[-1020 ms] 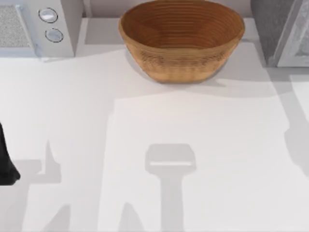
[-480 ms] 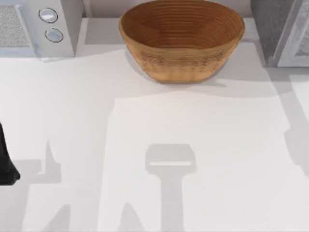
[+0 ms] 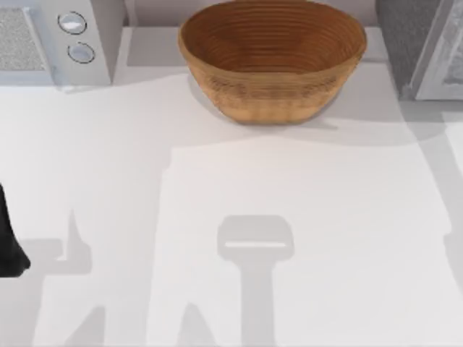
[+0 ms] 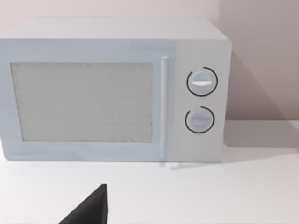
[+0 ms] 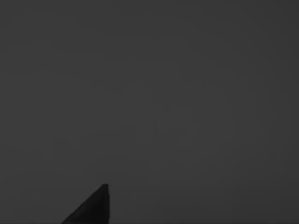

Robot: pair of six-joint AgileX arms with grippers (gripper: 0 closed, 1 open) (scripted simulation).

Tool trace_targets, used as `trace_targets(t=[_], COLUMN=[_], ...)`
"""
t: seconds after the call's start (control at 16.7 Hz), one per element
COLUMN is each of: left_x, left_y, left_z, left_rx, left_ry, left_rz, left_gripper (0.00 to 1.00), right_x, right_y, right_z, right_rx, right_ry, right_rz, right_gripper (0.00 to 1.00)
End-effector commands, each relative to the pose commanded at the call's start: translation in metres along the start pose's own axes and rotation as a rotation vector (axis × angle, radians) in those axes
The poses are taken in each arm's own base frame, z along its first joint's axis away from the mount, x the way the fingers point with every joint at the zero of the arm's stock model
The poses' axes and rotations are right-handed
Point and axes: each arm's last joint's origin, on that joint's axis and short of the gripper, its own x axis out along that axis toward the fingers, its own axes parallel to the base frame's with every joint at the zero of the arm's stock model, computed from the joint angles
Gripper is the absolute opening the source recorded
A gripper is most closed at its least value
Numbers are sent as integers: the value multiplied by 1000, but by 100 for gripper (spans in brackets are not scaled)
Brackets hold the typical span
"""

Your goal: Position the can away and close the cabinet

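The can is out of view. The grey cabinet (image 3: 432,50) stands at the table's back right corner, cut off by the picture's edge; I cannot tell how its door stands. My left arm (image 3: 7,242) sits parked at the table's left edge, and a dark tip of my left gripper (image 4: 91,210) points toward the microwave (image 4: 117,91). The right wrist view is dark.
A white microwave (image 3: 54,40) with two round dials stands at the back left. A brown woven basket (image 3: 272,58) sits at the back centre. The white tabletop (image 3: 239,188) carries only shadows across its middle and front.
The shadow at the table's right edge has slid further right and shrunk. The left arm, basket and microwave have not moved.
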Motion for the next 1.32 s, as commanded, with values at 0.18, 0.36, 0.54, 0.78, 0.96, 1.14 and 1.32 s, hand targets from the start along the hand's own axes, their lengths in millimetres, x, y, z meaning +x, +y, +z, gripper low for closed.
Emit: trace_targets(t=[0.18,0.36,0.54,0.78,0.96,1.14,1.32], left_x=[0,0,0,0,0,0,0], left_y=[0,0,0,0,0,0,0], left_z=[0,0,0,0,0,0,0], left_rx=[0,0,0,0,0,0,0], left_ry=[0,0,0,0,0,0,0], left_rz=[0,0,0,0,0,0,0], left_gripper=[100,100,100,100,100,100,100], right_x=[-59,-118,-171,-226,-253,-267,-272], right_y=[-6,-11,-15,-17,-18,-18,-18], right_z=[7,-23,-91,-205,-280,-336,-369], right_rx=[-14,-26,-30,-20,-7,6,17], right_ry=[-45,-38,16,98,124,131,133], right_rz=[13,22,25,17,3,-13,-27], right_gripper=[100,100,100,100,100,100,100])
